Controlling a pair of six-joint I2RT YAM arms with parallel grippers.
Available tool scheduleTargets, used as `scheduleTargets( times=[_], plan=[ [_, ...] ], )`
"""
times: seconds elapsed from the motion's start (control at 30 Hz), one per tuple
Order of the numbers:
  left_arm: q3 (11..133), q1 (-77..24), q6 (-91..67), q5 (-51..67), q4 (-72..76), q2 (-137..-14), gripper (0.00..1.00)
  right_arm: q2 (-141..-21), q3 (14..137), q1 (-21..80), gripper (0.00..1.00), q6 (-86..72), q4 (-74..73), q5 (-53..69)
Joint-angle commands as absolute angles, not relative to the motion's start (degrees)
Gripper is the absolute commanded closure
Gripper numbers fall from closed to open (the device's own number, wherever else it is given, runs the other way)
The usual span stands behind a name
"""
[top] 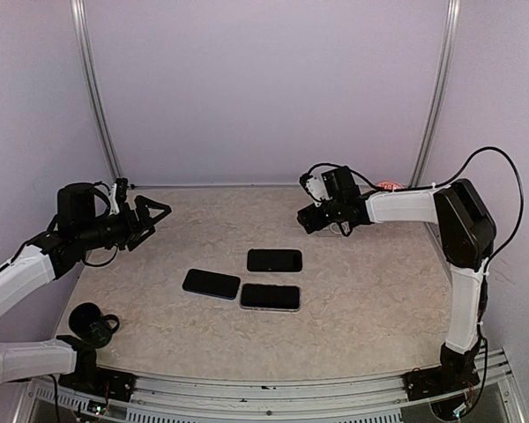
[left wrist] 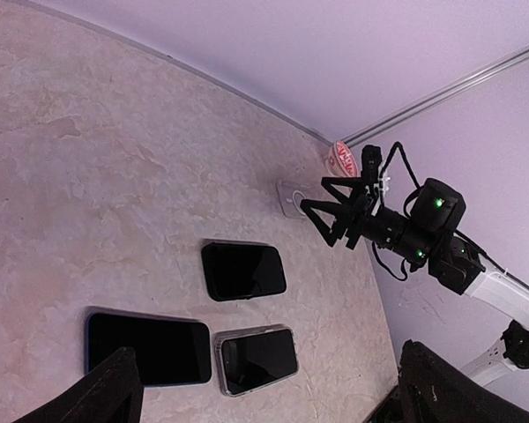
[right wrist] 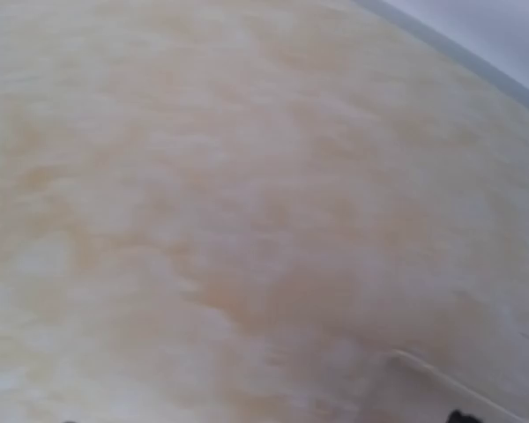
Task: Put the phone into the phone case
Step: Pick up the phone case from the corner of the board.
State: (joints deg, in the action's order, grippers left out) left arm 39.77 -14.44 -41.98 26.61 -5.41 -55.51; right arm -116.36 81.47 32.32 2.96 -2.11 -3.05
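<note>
beige tabletop (right wrist: 247, 194) and corner of a clear case from right wrist; black phone (top: 274, 260) overhead

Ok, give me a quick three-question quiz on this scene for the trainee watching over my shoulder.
1. How many phone-shaped items lie on the table?
2. True or false: the left tool and the right tool both stand open, holding nothing.
3. Seen from the top camera, which item has a pale rim: A the far one, B the near-left one, C the near-right one?

Key: 1 four; 2 true; 3 C.
</note>
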Motion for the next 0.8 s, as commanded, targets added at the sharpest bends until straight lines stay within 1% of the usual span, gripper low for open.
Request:
scheduleTargets(
  times=[0.0, 0.13, 0.33, 0.53, 0.7, 0.77],
  plan=[
    [38.99, -14.10, -41.31, 27.25, -4.49, -55.02, 0.01, -118.61, 84.40, 31.34, 0.13, 0.35, -3.88, -6.70],
    [38.63, -14.17, -41.56, 27.33, -4.39, -55.06, 0.01, -123.74, 90.48, 29.73, 0.20, 0.17, -7.33, -10.30],
    [38.17, -14.15, -41.22, 27.06, -4.75, -54.51, 0.01, -129.34, 96.84, 28.15, 0.33, -2.80, -12.34, -11.34],
    [37.97, -13.98, -41.13, 27.06, -4.65, -54.47, 0.01, -129.20, 92.95, 28.15, 0.37, -5.33, -9.97, -10.07],
    [37.97, -14.03, -41.22, 27.43, -4.01, -55.22, 0.01, -129.86, 92.56, 28.19, 0.43, -5.10, -9.84, -7.91],
    [37.88, -14.02, -41.30, 27.38, -3.80, -55.36, 0.01, -129.97, 92.43, 28.15, 0.43, -5.22, -9.60, -6.90]
  ],
)
